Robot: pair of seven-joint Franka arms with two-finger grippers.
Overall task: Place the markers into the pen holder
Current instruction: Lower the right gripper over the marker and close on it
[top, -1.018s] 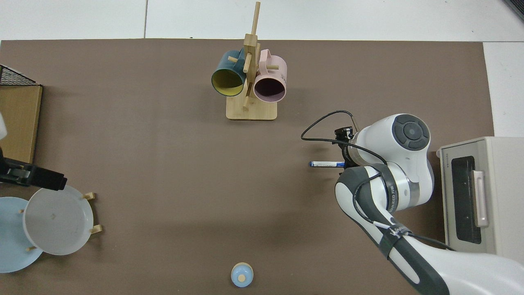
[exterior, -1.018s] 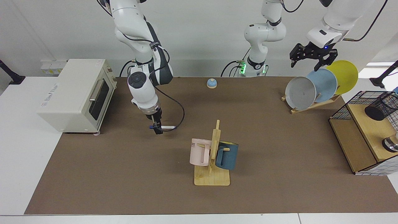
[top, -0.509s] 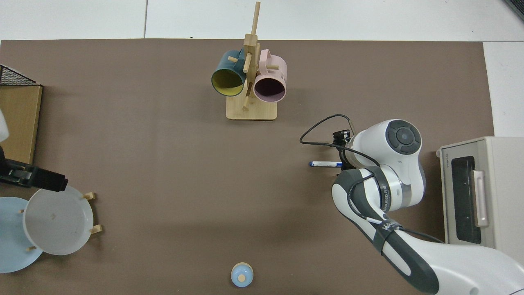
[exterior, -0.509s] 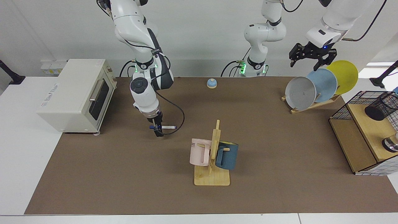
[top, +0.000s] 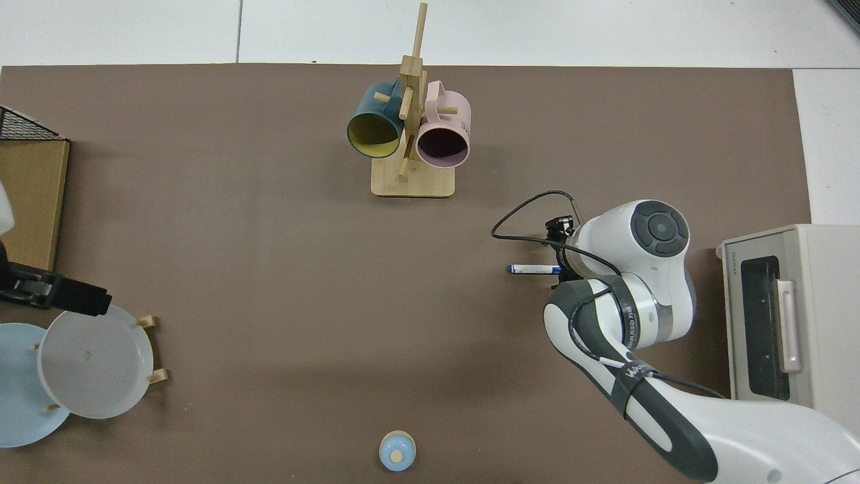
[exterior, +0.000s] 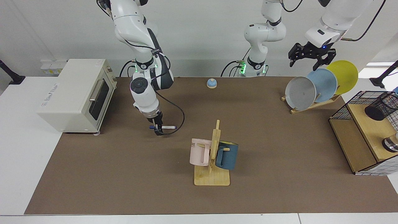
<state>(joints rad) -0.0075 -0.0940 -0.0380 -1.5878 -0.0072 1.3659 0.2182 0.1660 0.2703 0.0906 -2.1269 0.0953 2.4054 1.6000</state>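
Observation:
The marker (exterior: 168,127) lies flat on the brown mat, white barrel with a dark blue cap; in the top view the marker (top: 534,269) points away from the arm. My right gripper (exterior: 157,128) is down at the cap end of the marker, and its wrist hides the grip in the top view, right gripper (top: 564,267). The pen holder (exterior: 381,107), a black mesh cup, leans on its side on the wooden shelf at the far right. My left gripper (exterior: 311,60) hangs open above the plate rack, holding nothing; the left arm waits.
A mug tree (exterior: 213,157) with a pink and a blue mug stands mid-table. Three plates lean in a rack (exterior: 314,104). A toaster oven (exterior: 76,95) sits beside the right arm. A small blue bell (exterior: 211,83) is at the back. A wire basket (exterior: 340,110) holds the wooden shelf.
The right arm's wrist has swung down and toward mid-table while its gripper stayed at the marker's cap end. The marker has not moved. The left gripper has barely moved.

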